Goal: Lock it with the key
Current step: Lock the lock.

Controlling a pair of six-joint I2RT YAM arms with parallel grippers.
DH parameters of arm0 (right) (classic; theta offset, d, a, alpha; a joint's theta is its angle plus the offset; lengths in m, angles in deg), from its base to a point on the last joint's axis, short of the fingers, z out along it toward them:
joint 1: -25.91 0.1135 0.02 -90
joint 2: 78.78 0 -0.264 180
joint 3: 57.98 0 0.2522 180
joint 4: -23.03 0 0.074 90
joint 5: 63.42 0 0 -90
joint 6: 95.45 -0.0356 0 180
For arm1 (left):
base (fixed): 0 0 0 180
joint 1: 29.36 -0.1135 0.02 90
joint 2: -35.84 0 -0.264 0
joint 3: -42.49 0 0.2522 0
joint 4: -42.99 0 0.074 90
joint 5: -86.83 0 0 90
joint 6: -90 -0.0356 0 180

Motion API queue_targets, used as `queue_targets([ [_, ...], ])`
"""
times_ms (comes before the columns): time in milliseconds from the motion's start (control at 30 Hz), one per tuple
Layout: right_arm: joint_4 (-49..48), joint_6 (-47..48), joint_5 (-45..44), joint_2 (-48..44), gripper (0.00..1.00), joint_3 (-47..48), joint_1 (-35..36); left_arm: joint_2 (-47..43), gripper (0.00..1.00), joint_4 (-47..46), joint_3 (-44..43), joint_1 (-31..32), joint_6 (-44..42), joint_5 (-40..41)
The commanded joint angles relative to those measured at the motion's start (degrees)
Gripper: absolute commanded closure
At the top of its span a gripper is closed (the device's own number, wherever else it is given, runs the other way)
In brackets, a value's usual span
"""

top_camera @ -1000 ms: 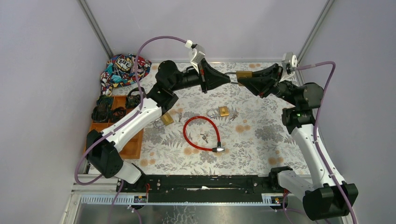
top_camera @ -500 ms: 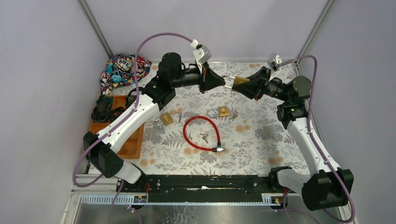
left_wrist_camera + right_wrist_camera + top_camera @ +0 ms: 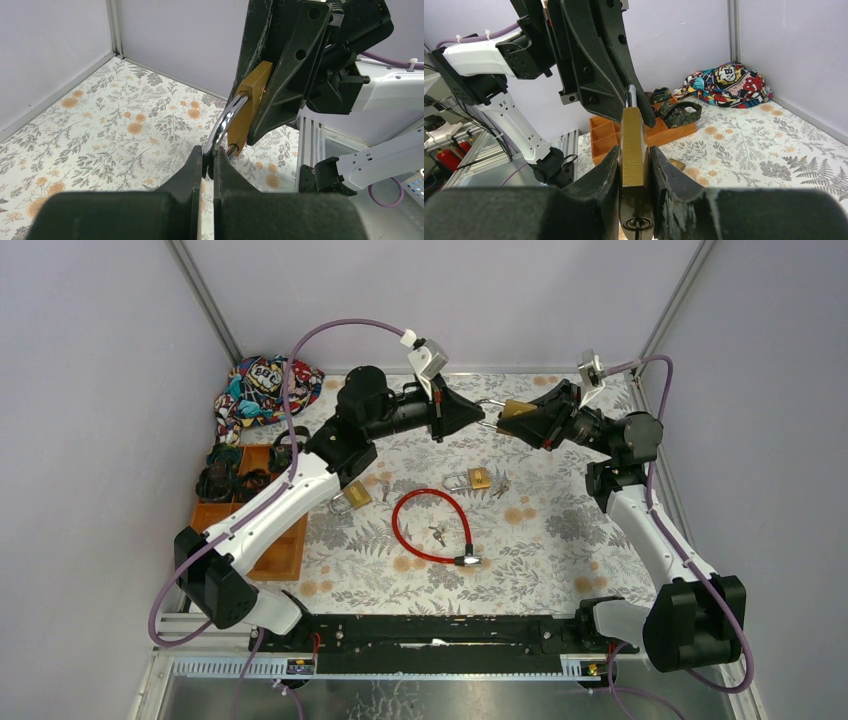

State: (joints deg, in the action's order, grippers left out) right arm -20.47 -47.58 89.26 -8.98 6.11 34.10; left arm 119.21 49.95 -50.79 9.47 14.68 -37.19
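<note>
- Left gripper points toward 3 o'clock, fingers pinched on the padlock shackle.
- Right gripper points toward 9 o'clock, clamped on the padlock body.

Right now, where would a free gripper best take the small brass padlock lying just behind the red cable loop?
By its brass body, from straight above, closing across its near and far edges. It lies flat with those edges clear, while the thin silver shackle pointing left would likely slip.

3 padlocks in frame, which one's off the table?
The brass padlock mid-air at the back: right gripper clamps its body, left gripper pinches its shackle. The other two padlocks lie on the table.
</note>
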Motion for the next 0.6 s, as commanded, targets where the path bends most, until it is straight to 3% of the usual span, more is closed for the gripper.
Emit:
queue_targets([
  [0,0.7,-3.8,-11.0,2.7,1.0,2.7,6.0,5.6,1.0,-5.8,-2.5,16.0,3.3,-20.3],
  [100,0.8,-4.1,-12.4,3.1,1.0,4.6,6.0,7.3,1.0,-4.6,-3.1,16.4,5.6,-22.0],
  [367,3.2,-3.3,-12.6,3.0,1.0,3.6,5.3,8.7,1.0,-5.3,-8.0,18.3,1.5,-21.8],
  [567,6.7,-0.5,-12.1,3.8,1.0,3.9,4.2,11.2,1.0,8.8,-15.9,20.4,-6.8,-19.3],
])
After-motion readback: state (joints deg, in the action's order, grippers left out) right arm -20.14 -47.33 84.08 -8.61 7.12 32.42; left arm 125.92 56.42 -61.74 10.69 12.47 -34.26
